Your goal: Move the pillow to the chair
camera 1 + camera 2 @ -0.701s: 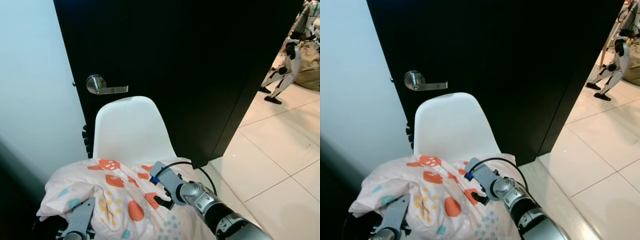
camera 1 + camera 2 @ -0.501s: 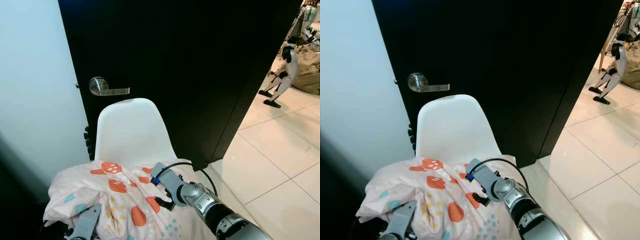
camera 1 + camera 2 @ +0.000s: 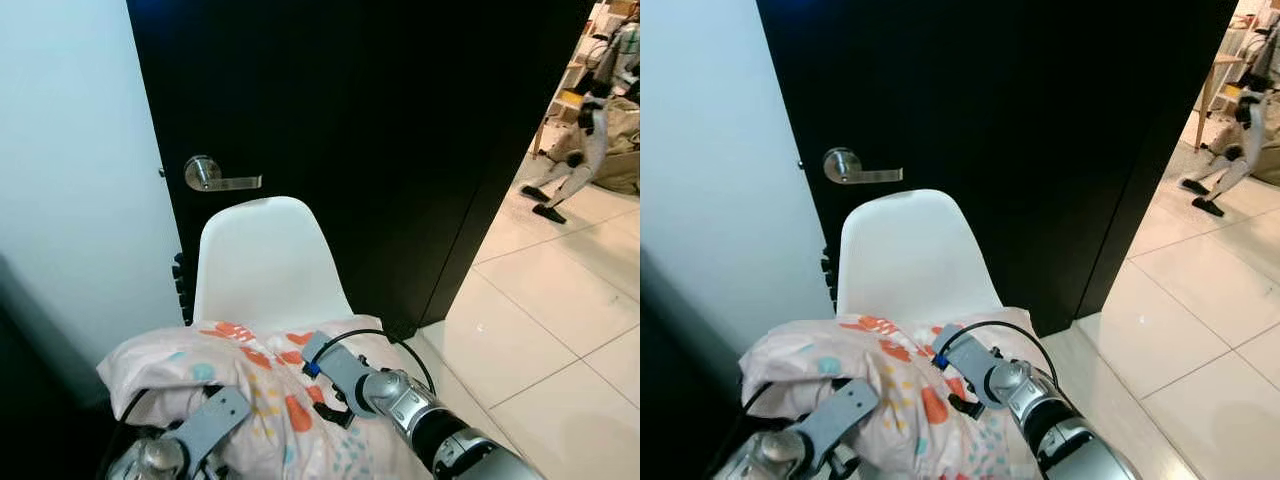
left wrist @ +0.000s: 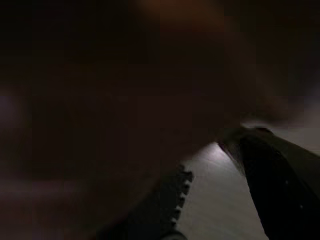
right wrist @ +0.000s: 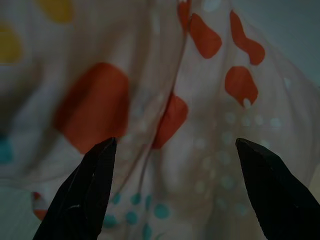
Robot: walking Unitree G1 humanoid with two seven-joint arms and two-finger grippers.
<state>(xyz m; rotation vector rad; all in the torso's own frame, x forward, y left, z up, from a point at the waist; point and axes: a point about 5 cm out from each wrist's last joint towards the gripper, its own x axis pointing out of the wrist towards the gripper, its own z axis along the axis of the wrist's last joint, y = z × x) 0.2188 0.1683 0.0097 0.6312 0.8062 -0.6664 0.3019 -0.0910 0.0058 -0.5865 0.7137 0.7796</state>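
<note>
The spotted pillow [image 3: 250,375] already lies on the seat of the white chair [image 3: 265,255], so the job looks nearly done, and the right gripper [image 5: 175,192] has its fingers wide apart against it, while I cannot tell about the left gripper [image 3: 215,420].

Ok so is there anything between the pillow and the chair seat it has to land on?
Nothing visible blocks it. The pillow is already bunched over the white chair, directly in front of its backrest, with the right gripper spread open against the fabric. The seat itself is hidden under the pillow, so I can't check its surface.
</note>
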